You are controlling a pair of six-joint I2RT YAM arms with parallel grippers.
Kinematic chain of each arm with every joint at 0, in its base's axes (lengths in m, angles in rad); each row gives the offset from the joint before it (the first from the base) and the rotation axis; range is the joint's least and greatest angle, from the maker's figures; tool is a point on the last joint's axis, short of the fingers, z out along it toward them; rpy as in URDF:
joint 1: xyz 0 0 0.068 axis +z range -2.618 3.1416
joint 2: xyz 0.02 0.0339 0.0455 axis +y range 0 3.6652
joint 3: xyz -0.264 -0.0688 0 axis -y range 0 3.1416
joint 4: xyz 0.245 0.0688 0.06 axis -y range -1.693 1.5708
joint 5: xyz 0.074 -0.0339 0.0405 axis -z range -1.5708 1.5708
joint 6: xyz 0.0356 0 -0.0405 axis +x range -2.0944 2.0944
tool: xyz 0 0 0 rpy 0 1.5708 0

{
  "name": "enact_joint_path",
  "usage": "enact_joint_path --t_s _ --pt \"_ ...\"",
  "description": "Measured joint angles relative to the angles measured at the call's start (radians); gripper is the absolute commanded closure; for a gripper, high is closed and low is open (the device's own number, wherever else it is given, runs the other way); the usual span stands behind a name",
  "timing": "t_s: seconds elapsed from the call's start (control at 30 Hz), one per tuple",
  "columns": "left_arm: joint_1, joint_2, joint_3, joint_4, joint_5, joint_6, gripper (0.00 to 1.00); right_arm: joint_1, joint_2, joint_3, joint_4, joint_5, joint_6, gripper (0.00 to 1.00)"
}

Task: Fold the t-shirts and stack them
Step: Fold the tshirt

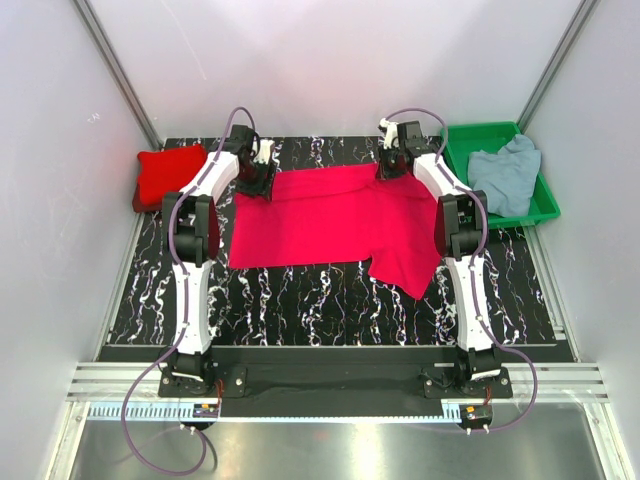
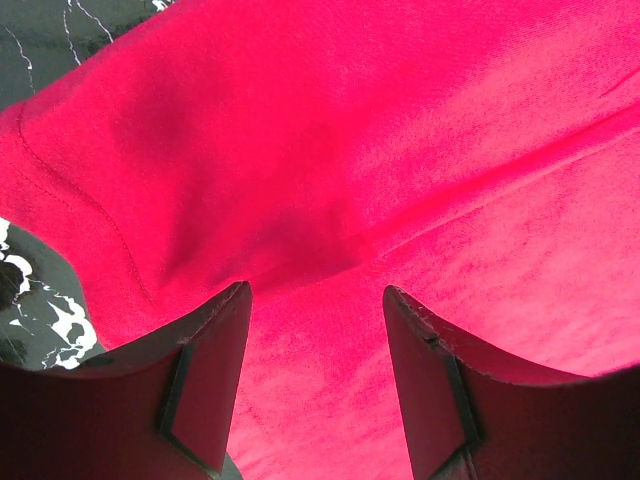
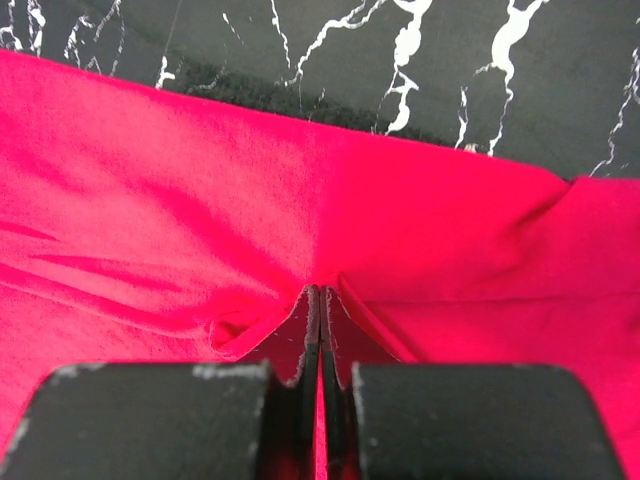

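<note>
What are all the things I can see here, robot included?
spread t-shirt: one, bright red, flat on the middle of the table, one sleeve towards the near right
folded pile: one, red cloth, far left edge of the table; number of shirts in it cannot be told
grey-blue t-shirt: one, pale grey-blue, crumpled in the tray
tray: one, green, far right corner
table: one, black with white veins
arms: two, white and black, left and right, reaching to the spread t-shirt's far edge
left gripper: open, over the red cloth
right gripper: shut, pinching the red cloth
</note>
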Motion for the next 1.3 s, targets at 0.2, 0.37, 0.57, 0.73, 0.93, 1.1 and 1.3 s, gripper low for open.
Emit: enact_joint_path --t_s 0.2,0.37,0.57,0.73,0.93,1.1,1.3 --pt "0.0 0.0 0.0 0.0 0.003 -0.001 0.4 0.0 -0.076 -0.112 -0.002 0.006 0.007 1.0" --pt "0.0 0.0 0.0 0.0 0.012 -0.008 0.4 0.001 -0.193 -0.243 -0.038 -0.003 0.033 1.0" --pt "0.0 0.0 0.003 0.001 0.024 -0.016 0.41 0.019 -0.327 -0.375 -0.038 -0.016 0.072 0.97" --pt "0.0 0.0 0.003 0.001 0.035 -0.026 0.41 0.061 -0.388 -0.463 -0.039 -0.034 0.094 0.67" --pt "0.002 0.0 0.003 0.0 0.043 -0.027 0.41 0.097 -0.399 -0.504 -0.041 -0.058 0.109 0.39" --pt "0.003 0.0 0.003 0.0 0.044 -0.027 0.41 0.093 -0.403 -0.499 -0.04 -0.003 0.094 0.39" --pt "0.003 0.0 0.003 -0.001 0.044 -0.026 0.41 0.023 -0.383 -0.368 -0.046 0.018 0.083 0.39"
